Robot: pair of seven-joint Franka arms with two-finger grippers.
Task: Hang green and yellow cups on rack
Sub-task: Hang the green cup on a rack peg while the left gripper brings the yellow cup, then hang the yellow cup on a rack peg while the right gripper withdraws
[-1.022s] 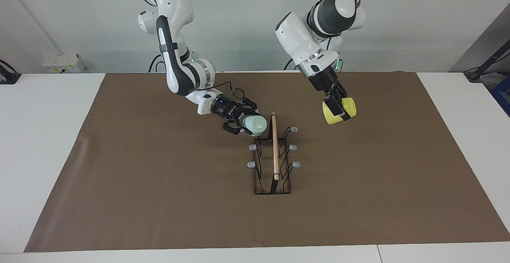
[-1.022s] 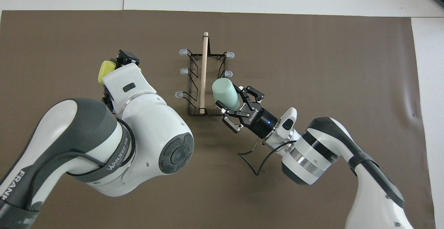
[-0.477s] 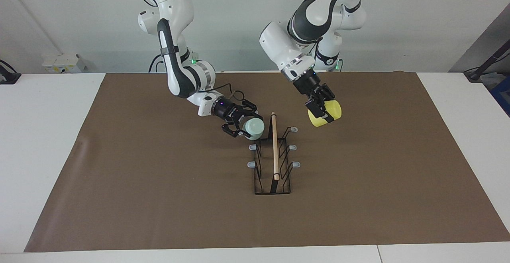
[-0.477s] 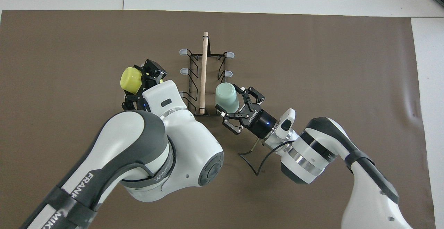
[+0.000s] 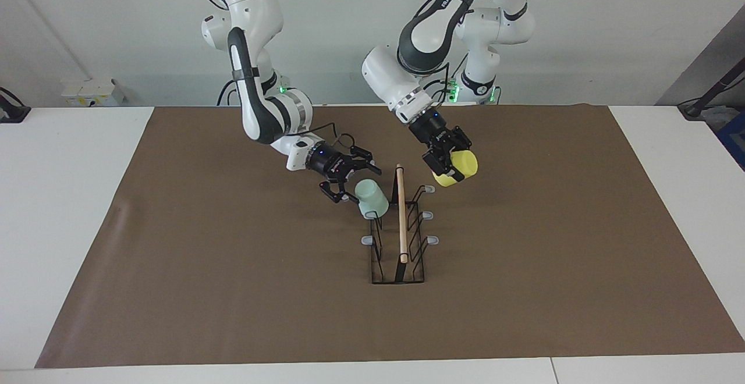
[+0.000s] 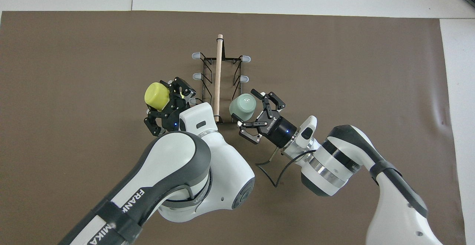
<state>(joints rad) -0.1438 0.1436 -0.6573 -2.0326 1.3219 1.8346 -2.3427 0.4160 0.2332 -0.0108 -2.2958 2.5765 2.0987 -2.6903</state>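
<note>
My left fingers (image 5: 445, 166) are gripping the yellow cup (image 5: 458, 169) just beside the rack (image 5: 400, 227); my right fingers (image 5: 349, 185) are standing spread beside the hung green cup (image 5: 371, 197).

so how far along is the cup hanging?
Done, it seems: the green cup sits upside down on the rack, on the prong nearest the robots at the right arm's side; the right claw is open beside it. In hand: the left claw grips the yellow cup, up in the air beside the rack's nearest prong on its own side. Left: seat the yellow cup and let go.
</note>
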